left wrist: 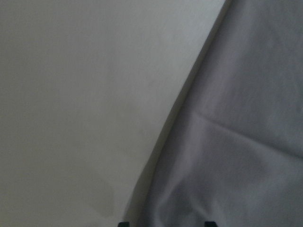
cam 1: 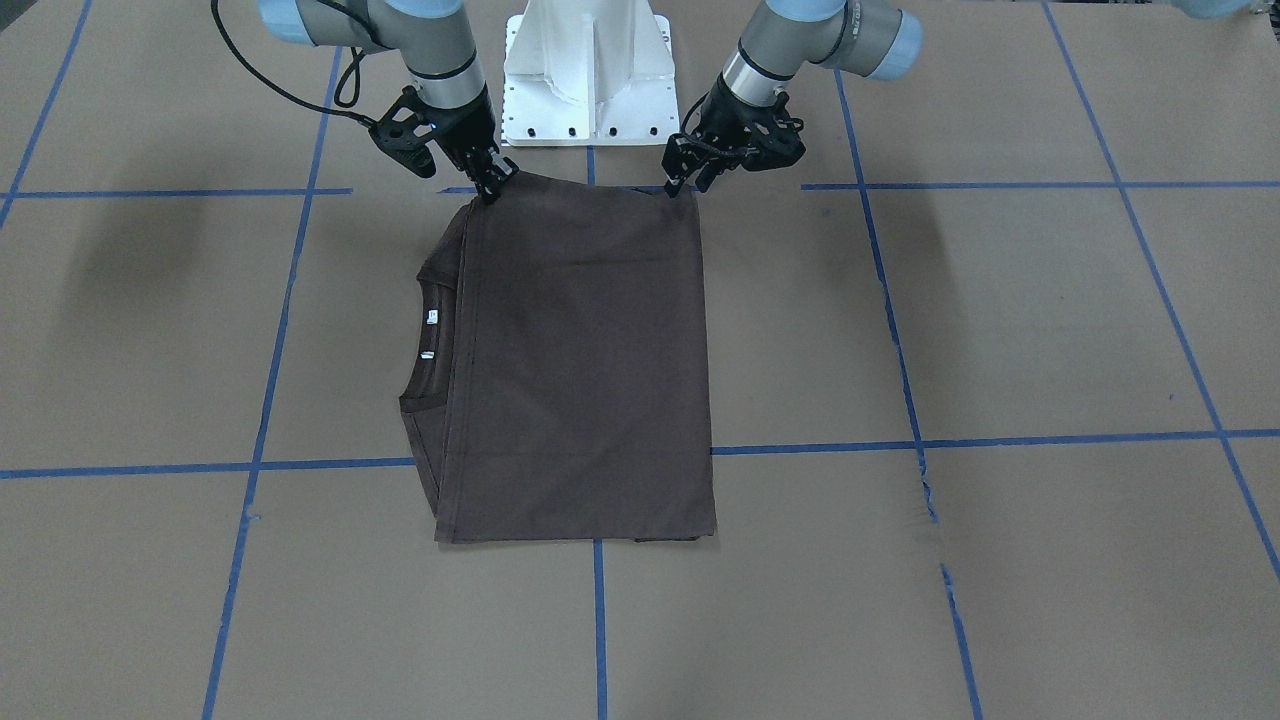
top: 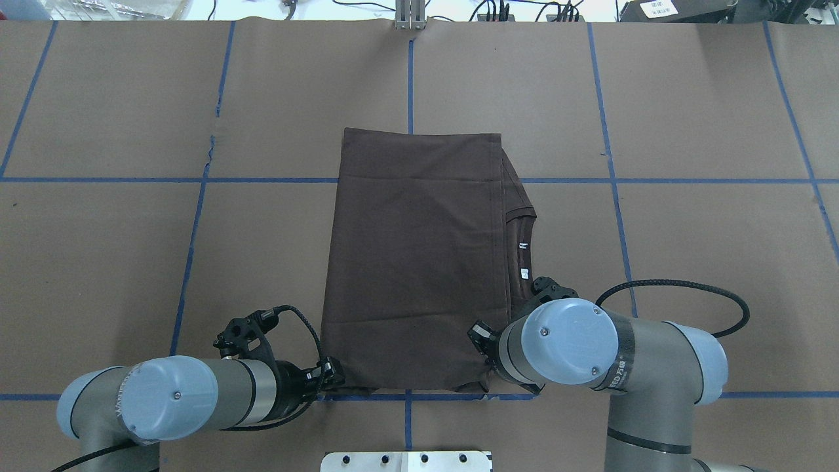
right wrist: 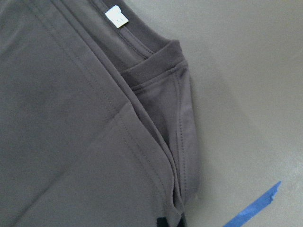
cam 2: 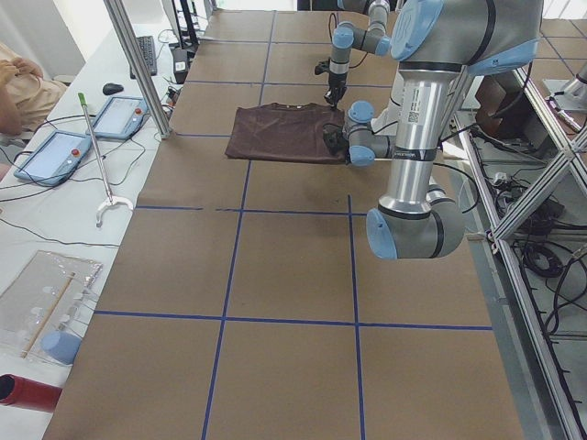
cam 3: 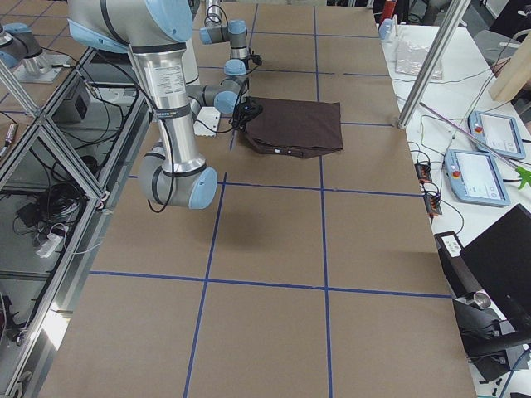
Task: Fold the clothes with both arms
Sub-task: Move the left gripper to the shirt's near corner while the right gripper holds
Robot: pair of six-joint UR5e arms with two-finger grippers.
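Right gripper [cam 1: 490,183] pinches the folded brown T-shirt's [cam 1: 580,350] collar-end corner; left gripper [cam 1: 686,182] straddles the neighbouring corner, fingers parted.

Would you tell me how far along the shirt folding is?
Done: the shirt is a flat rectangle, hem folded over to the collar. In hand: left gripper and right gripper sit at its robot-side corners. Left: probably one more fold.

Open table [cam 1: 1000,320] flanks T-shirt [cam 1: 580,350]; pedestal [cam 1: 590,70] stands just behind
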